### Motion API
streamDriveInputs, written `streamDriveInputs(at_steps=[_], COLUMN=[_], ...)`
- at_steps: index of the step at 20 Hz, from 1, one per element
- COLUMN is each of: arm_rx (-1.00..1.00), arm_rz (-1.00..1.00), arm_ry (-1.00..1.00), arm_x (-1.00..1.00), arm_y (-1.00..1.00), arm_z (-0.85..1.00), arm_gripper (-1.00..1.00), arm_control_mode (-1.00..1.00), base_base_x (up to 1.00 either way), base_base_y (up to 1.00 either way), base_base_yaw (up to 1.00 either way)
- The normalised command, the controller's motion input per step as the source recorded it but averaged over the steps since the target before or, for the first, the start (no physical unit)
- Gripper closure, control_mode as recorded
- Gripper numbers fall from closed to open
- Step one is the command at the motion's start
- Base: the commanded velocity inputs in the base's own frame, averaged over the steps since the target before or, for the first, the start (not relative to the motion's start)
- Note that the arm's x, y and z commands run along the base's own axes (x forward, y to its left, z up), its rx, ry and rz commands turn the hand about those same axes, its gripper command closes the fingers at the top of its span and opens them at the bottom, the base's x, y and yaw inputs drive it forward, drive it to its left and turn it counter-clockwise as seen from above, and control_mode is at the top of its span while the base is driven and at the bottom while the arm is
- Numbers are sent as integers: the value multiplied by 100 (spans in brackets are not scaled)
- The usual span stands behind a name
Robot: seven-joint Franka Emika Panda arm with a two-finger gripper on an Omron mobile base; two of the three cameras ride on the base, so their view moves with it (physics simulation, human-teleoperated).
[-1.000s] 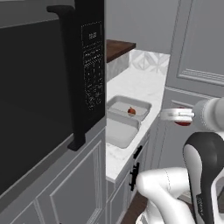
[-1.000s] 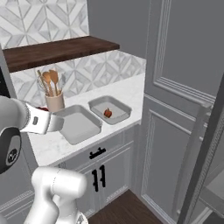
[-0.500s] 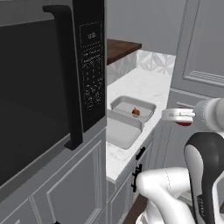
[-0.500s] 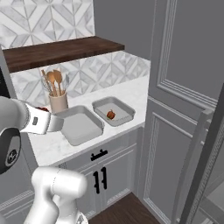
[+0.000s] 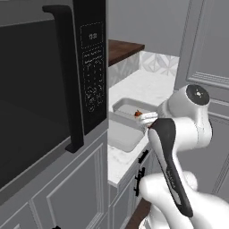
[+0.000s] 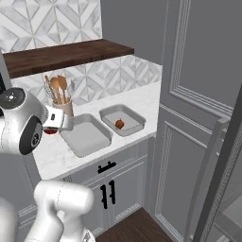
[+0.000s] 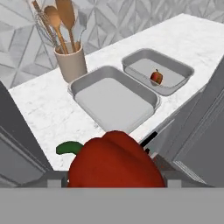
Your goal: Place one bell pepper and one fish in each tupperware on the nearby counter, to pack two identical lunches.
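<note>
Red pepper (image 7: 114,159) clenched in the tool (image 7: 114,175), and the arm has swung closer, so the empty tupperware (image 7: 114,101) at 12 o'clock looks reachable now.

Both base views look forward and down from behind the arm, sharing the tabletop (image 6: 142,97); the hand view looks down close from above its near edge.

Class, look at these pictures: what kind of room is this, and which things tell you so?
Most likely a home kitchen: a marble counter over grey cabinets, a built-in microwave, and a utensil crock holding wooden spoons.
</note>
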Motion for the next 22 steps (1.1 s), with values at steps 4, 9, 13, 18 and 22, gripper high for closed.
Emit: streamDriveInputs(at_steps=[4, 9, 13, 18, 22], arm_rx=[-1, 2, 0, -1, -2], arm_rz=[12, 13, 5, 0, 0], arm_ry=[27, 12, 4, 14, 14], arm_x=[98, 73, 53, 61, 58], arm_y=[0, -28, -3, 0, 0], arm_z=[-72, -57, -46, -37, -50], arm_gripper=[100, 100, 100, 100, 100], arm_control_mode=[-100, -100, -100, -100, -100], base_base_x=[0, 0, 0, 0, 0], base_base_y=[0, 0, 0, 0, 0], base_base_yaw=[0, 0, 0, 0, 0])
